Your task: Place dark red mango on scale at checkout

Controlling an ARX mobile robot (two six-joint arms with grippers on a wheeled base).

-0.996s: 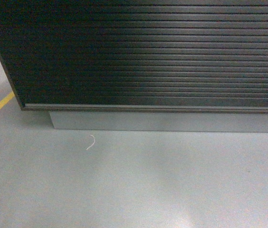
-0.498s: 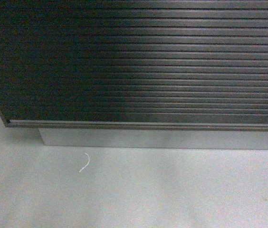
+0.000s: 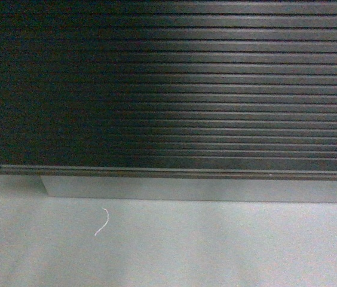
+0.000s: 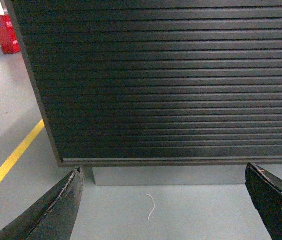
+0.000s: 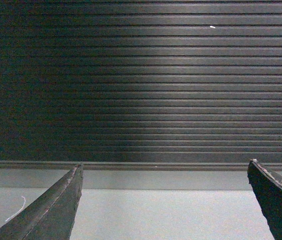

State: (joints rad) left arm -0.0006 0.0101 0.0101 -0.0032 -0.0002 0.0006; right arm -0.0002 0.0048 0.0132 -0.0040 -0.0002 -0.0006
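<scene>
**Facing the checkout front, both pincers empty**

Nearest to me, the left pincer hangs low with its jaws spread wide and nothing between them; the right pincer is the same, wide and empty. I judge they are carried this way because there is nothing within reach to take hold of. Below and between the left jaws a small white scrap lies on the grey floor, just in front of the grey plinth. Beyond that rises the ribbed dark front of the checkout, filling every view. A red box stands far off past its left corner. The dark red mango and the scale are not visible; the countertop is above all three frames.
</scene>
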